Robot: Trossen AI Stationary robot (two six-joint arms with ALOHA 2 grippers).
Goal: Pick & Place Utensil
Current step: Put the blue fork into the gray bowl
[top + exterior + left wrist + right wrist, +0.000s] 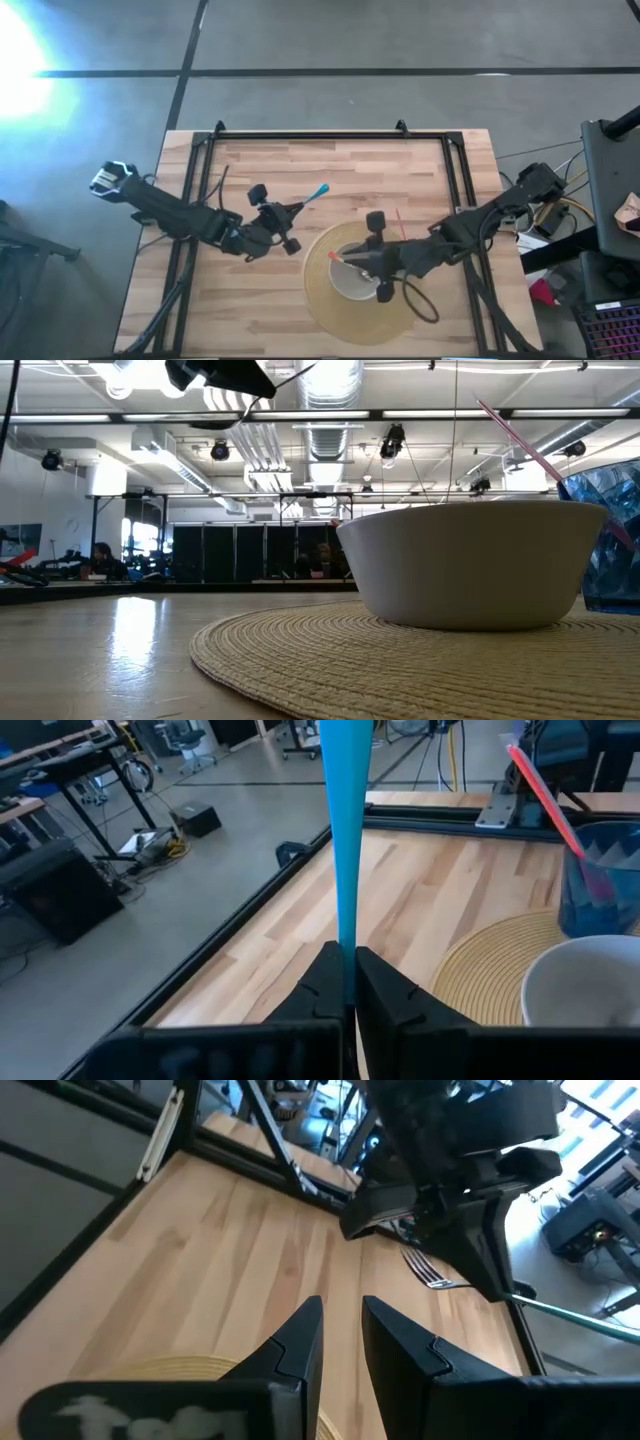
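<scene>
My left gripper (298,208) hovers over the table's middle, left of the bowl, shut on a fork with a light blue handle (345,840). A white bowl (350,280) sits on a round woven mat (330,315). Behind the bowl a translucent blue cup (603,880) holds a pink utensil (545,795); in the high view my right arm mostly covers the cup. My right gripper (342,1315) hangs over the bowl, open, pointing toward the left gripper, with nothing between its fingers. Something thin with an orange tip (333,256) shows at the bowl's rim. My left gripper pinches the fork between its two fingers, and the blue handle (347,935) sticks out forward past the fingertips toward the table's far right. In the right wrist view the metal tines (428,1270) show on the other side of the fingers. The fork is lifted clear of the table.
A black metal frame (330,137) runs along the table's far edge and both sides. A black cable loop (420,302) hangs above the mat from the right arm. Bare wood (250,300) lies left of the mat. Desks and equipment stand in the room beyond.
</scene>
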